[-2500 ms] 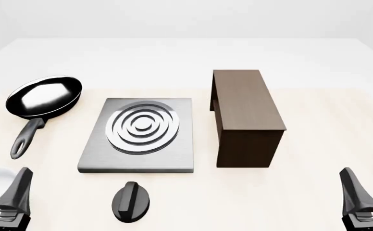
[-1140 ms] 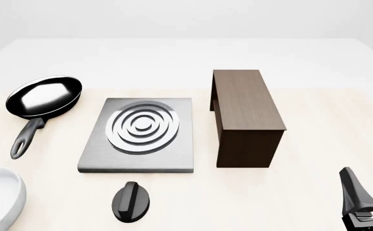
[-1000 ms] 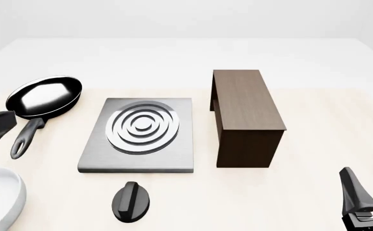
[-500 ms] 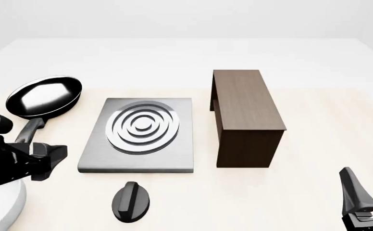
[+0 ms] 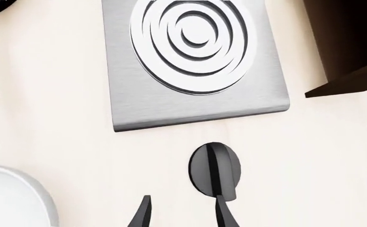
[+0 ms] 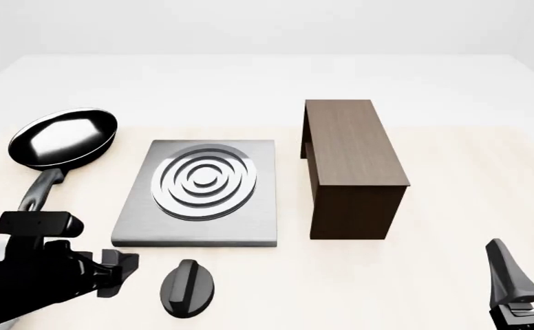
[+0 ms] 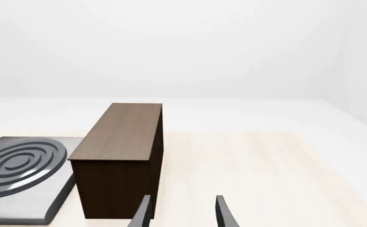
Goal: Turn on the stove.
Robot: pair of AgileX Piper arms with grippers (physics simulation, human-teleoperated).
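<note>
The stove is a flat brushed-grey slab [image 6: 248, 220] with raised silver rings [image 6: 204, 180], lying mid-table. Its small black round knob [image 6: 188, 287] with a ridge sits apart, just in front of the slab. My left arm [image 6: 38, 278] hovers above the table just left of the knob. The left wrist view shows the left gripper [image 5: 183, 215] open above the table, one fingertip [image 5: 224, 213] overlapping the knob [image 5: 214, 172], and the slab [image 5: 259, 94] beyond. Down at the right front corner, the right gripper [image 6: 533, 271] stands open and holds nothing, as its wrist view confirms [image 7: 182, 215].
A black frying pan [image 6: 63, 137] lies left of the slab, its handle pointing toward me. A tall brown wooden box [image 6: 351, 165] stands right of the slab, also seen as the box [image 7: 123, 151]. A white rounded body [image 5: 13, 198] sits near the left gripper.
My left arm has swung in from the left edge, down and to the right, and now sits beside the knob. The right arm, stove, pan and box have not moved.
</note>
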